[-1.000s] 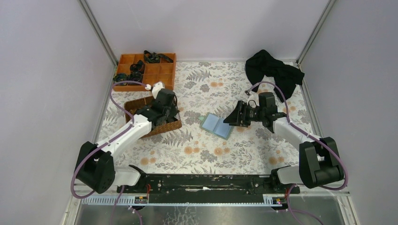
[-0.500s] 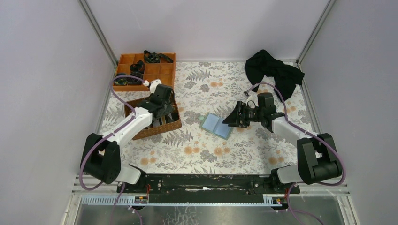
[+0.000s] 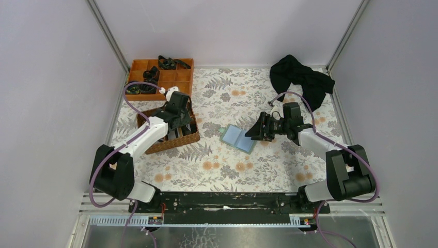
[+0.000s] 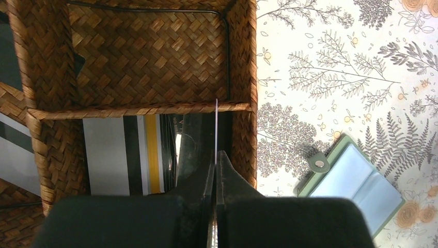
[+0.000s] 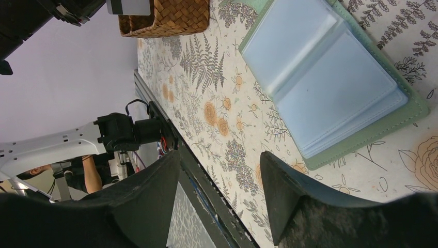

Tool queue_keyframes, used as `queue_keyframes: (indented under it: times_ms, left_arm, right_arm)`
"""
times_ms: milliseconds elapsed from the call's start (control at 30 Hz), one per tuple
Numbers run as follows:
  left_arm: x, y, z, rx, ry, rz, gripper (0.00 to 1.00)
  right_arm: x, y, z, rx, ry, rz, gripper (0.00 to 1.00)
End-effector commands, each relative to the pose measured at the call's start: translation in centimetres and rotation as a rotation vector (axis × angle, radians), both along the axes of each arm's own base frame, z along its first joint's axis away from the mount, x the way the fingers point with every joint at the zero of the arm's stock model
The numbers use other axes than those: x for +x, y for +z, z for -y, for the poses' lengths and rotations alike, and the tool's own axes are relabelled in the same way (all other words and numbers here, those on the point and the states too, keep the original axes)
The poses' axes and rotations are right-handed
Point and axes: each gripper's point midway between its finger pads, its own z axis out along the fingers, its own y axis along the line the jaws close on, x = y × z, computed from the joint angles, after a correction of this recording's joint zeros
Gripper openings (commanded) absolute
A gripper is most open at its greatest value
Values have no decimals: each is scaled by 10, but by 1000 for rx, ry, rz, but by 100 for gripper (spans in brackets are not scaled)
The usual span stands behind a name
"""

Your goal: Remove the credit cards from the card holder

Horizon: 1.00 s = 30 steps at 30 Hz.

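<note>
Examining the deciding relation first: the card holder (image 5: 330,88) lies open and flat on the floral table cover (image 3: 227,93), directly ahead of the right gripper (image 5: 219,157), near its fingertips but apart from them; that gripper's jaws stand wide with nothing between them. The holder's long axis runs on a diagonal across the top view; its snap tab is at the end toward the wicker basket (image 4: 243,62). The right arm is plainly the nearer; the left is well apart, over the basket. The holder's pale blue sleeves face up; whether any card remains in them cannot be told from these views.

The left gripper (image 4: 216,155) is closed on a thin card (image 4: 216,129), seen edge-on as a white line above the basket; its tip lines up in the wrist view with the partition between two compartments, just beside the basket's right wall. The far compartment shows only bare weave. The near compartment holds items larger than credit cards (image 4: 124,155), whitish, dark and one with a yellow band; whether they lie flat or lean cannot be told.

Judgement: the held card looks ready for release into the near compartment; any further extraction falls to the right arm, which must reach forward onto the sleeves.

The orange divided tray (image 3: 178,77) holds black strap-like items in some cells; a black cloth (image 3: 302,77) lies at the far right; neither bears on the task.
</note>
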Motion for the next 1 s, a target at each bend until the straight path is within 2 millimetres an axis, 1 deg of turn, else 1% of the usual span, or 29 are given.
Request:
queue_keyframes:
  times_ms: [0,67,267,467,600,733,967]
  left_arm:
    - [3,3,7,-32,-39,8,0]
    - [3,3,5,-25,-36,11,0]
    - [-2,-7,6,-29,-39,-21,0]
    - [-5,-5,6,-34,-44,-17,0]
    - [-6,-8,4,-22,-40,-24,0]
    - [-8,-6,9,-48,-51,-25,0]
    - [-13,-8,7,-52,-41,-28,0]
  right_arm:
    - [5,14,-4,33,21,42,66]
    - [6,13,-4,31,17,45,66]
    - [4,10,-4,40,20,32,66]
    - [4,9,-3,29,13,38,66]
    - [4,10,-3,31,15,42,66]
    - [3,11,-3,28,14,44,66]
    - [3,11,-3,35,14,47,66]
